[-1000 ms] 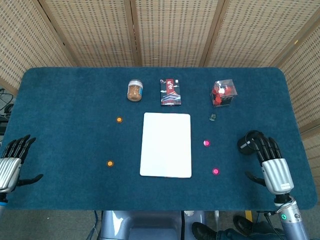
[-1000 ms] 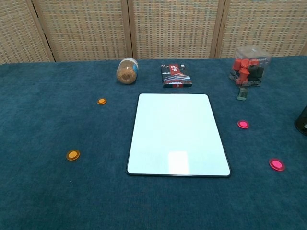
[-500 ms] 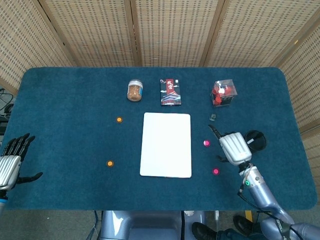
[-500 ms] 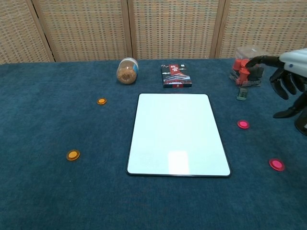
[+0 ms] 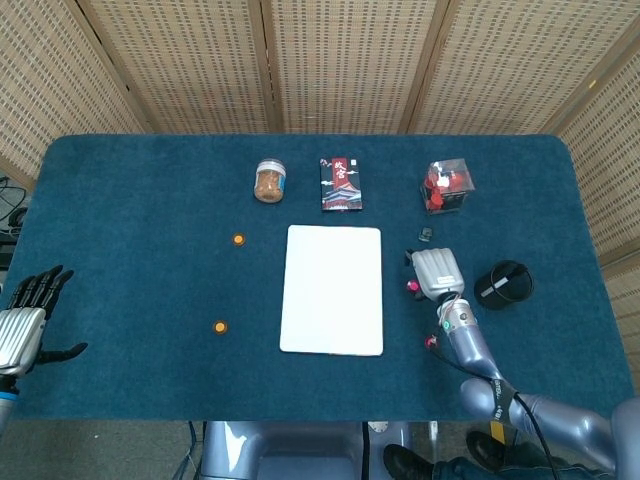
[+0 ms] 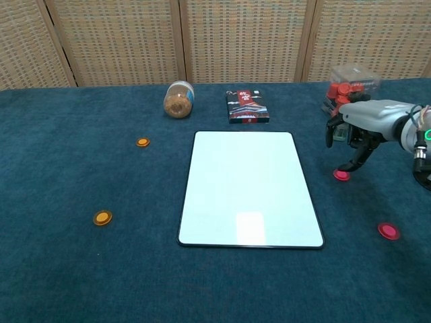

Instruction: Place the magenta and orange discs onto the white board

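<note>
- The left robot hand is hovering over the near left corner of the table, fingers spread apart and holding nothing; it is showing only in the head view and is well apart from every disc.
- The near orange disc is lying toward the near left part of the table, well left of the white board, and the near magenta disc is lying on the opposite side, right of the board's near right corner.
- The white board is sitting flat in the middle of the table with its long axis running near to far, and no disc is on it yet.
- The right robot hand is hovering right over the far magenta disc, fingers pointing down and partly spread; one fingertip is sitting just at the disc, though I cannot tell whether it is touching. It is holding nothing.
- That disc is lying just beyond the board's right edge, so the coming move is likely turning on a pinch here and a short carry leftward; the right hand is clearly the nearer one for both magenta discs.
- The far orange disc is lying left of the board's far left corner, nearer the left arm's side.
</note>
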You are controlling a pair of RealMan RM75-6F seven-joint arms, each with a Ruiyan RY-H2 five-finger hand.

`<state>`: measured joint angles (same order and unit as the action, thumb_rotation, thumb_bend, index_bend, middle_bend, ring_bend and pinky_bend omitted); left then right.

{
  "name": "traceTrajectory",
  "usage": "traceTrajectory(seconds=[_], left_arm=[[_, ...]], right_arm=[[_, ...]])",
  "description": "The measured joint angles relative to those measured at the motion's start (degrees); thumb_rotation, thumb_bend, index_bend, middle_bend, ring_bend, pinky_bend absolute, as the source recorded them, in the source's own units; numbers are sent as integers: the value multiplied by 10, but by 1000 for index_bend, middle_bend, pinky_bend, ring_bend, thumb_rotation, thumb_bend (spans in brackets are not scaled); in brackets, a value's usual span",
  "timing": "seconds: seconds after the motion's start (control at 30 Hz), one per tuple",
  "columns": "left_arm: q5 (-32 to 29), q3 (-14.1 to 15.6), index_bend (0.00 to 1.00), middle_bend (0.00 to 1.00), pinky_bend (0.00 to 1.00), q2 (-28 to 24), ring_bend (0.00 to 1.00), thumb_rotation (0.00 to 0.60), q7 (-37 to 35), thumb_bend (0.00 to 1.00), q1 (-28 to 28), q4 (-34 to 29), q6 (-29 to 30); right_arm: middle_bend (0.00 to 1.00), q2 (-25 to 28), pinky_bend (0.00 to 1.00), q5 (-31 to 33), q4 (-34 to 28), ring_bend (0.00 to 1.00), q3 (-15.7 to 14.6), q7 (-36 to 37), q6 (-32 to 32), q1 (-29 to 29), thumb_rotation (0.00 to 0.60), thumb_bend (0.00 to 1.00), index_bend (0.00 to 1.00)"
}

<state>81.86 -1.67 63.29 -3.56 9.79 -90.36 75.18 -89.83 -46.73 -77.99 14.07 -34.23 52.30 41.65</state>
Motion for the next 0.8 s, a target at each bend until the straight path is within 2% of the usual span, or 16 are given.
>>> traceTrajectory(seconds=[0.5,0.67,0.8], left_arm=[[1,2,0,0,0,1,0,600,3,0,0,-1,0],[-1,1,0,0,0,1,0,600,5,0,0,-2,1],[-1,1,0,0,0,2,0,600,7,0,1,-2,-1]], right_arm=[[955,-23,1000,-19,46,1000,-31,16,13,1,600,260,408],[955,-33,1000,-26,61,1000,-36,21,10,1,600,311,423],[955,-38,1000,-31,71,1000,-39,27,8,1,600,311,424]])
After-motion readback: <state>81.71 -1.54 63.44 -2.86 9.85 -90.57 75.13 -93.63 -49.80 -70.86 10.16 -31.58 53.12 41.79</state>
